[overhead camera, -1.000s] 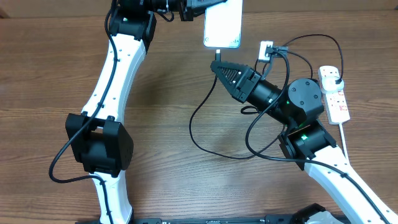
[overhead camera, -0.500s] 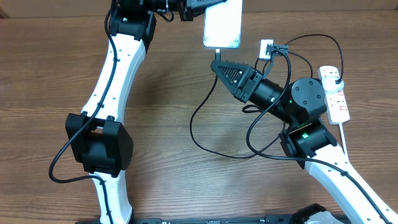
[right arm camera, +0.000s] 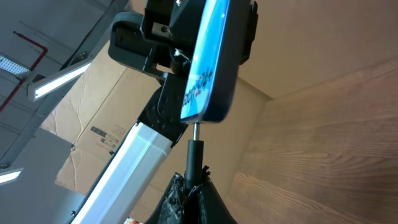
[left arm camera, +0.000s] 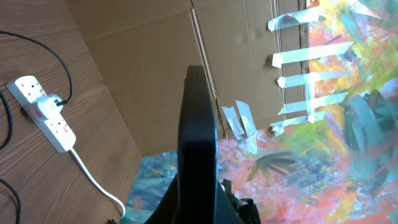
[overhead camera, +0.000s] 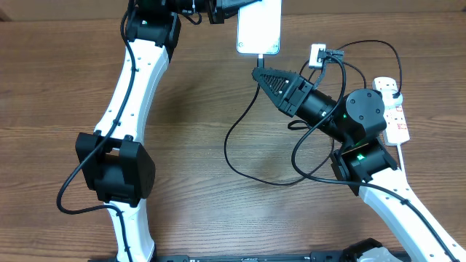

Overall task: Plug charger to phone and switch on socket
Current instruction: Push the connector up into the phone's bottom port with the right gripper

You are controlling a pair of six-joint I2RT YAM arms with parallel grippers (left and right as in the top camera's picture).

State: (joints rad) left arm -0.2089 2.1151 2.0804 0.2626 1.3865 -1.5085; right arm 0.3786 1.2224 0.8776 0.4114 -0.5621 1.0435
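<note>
Left gripper (overhead camera: 227, 7) is clamped on the phone (overhead camera: 258, 28), holding it up. Right gripper (overhead camera: 259, 74) pinches the charger (right arm camera: 195, 152) connector, its tip touching the phone's end just past those jaws. The socket (overhead camera: 397, 124) sits well to the right of them.

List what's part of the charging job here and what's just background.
Job:
- phone, held up
- charger, connector tip at the phone's bottom edge
- socket, on the table

Background:
- cardboard
- painted sheet
- tape strips
</note>
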